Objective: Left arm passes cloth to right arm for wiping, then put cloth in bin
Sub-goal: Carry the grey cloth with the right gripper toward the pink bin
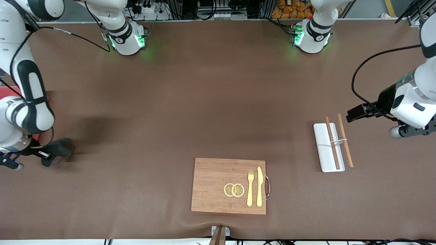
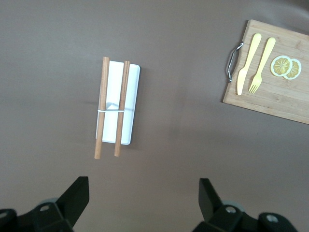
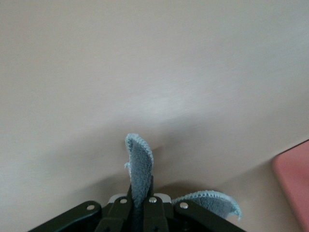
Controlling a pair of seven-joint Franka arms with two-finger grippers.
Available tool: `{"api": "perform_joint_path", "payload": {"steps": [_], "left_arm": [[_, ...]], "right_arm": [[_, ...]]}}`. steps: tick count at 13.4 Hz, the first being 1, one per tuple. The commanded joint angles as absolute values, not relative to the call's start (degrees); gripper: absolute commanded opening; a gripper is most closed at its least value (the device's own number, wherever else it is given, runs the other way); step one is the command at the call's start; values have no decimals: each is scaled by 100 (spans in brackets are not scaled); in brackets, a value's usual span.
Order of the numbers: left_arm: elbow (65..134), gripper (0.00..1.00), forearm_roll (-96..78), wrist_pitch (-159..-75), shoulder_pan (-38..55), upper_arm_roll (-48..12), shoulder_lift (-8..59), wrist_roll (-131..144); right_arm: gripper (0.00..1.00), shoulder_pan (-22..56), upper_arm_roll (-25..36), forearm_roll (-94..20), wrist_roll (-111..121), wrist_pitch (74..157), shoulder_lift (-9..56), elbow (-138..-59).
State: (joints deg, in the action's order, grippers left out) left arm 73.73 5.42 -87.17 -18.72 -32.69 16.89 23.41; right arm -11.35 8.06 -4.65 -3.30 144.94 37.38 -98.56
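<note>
My right gripper [image 1: 51, 156] is low over the table at the right arm's end and is shut on the cloth [image 1: 60, 147]. In the right wrist view the grey cloth [image 3: 139, 164] sticks up from between the closed fingers [image 3: 153, 205], and a fold [image 3: 212, 199] hangs beside them. The bin [image 1: 6, 92] shows as a pink strip at the table's edge beside the right arm, and its corner shows in the right wrist view [image 3: 294, 179]. My left gripper [image 1: 355, 114] is open and empty, up over the table beside the white tray; it also shows in the left wrist view [image 2: 142, 183].
A white tray [image 1: 322, 149] carries a pair of banded wooden chopsticks [image 1: 332, 143] at the left arm's end. A wooden cutting board [image 1: 211, 185] near the front camera holds two lemon slices [image 1: 233, 190], a yellow fork [image 1: 250, 187] and a knife [image 1: 260, 186].
</note>
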Motion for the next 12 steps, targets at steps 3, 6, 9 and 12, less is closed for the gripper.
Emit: {"api": "perform_joint_path", "payload": {"steps": [3,6,9,12], "left_arm": [[7927,100,528,-8692,-973,-1845,960,1567],[8383,100,-190,-8745,34,-381,555,1292],[8954,100,-281,-8911,53,-299,72,1195],[9193,100,-202,-8974,-26,-500,-149,1151]], "right_arm": [[0,-275,835,-369,-2167,14852,4227,-9861],[0,612,826,-378,-3862,14775,4184,-9949],[0,1535,817,-387,-5365,14783,4157,-9949],[0,2239,800,-396,-6308,14714,3939,-9896]]}}
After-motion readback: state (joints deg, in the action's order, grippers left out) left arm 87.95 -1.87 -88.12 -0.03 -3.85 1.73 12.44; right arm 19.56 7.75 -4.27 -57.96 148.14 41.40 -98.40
